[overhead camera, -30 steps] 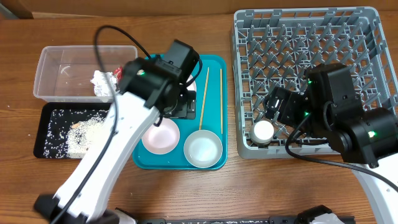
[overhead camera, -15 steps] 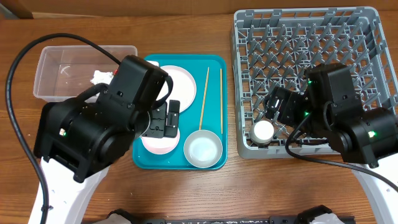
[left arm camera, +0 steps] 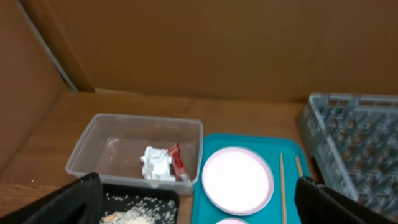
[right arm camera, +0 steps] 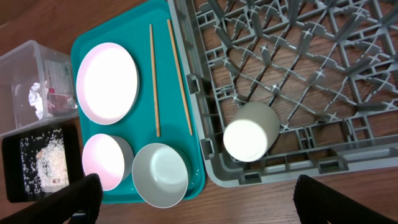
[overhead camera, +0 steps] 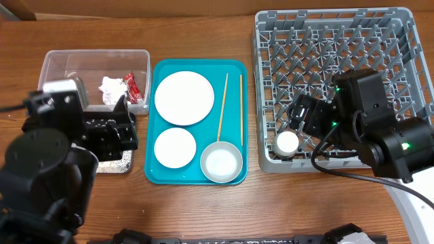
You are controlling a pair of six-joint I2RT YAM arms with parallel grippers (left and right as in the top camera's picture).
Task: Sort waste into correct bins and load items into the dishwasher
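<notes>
with the left gripper [left arm camera: 199, 196] and right gripper [right arm camera: 196, 193] both seen spread open and empty, the thin chopsticks [overhead camera: 222, 108], lying flat on the teal tray [overhead camera: 203, 135], could be fumbled.

Cup [overhead camera: 286, 142] in rack [overhead camera: 332, 15], bowl [overhead camera: 221, 163] on tray [overhead camera: 207, 132]

A teal tray [overhead camera: 205, 133] lies on the wooden table [overhead camera: 203, 210].

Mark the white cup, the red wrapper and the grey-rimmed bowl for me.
white cup [right arm camera: 247, 134], right wrist view, on its round end facing the camera.
red wrapper [overhead camera: 131, 86], overhead view, middle of the wrapper.
grey-rimmed bowl [overhead camera: 221, 163], overhead view, inside bottom of the bowl.
</notes>
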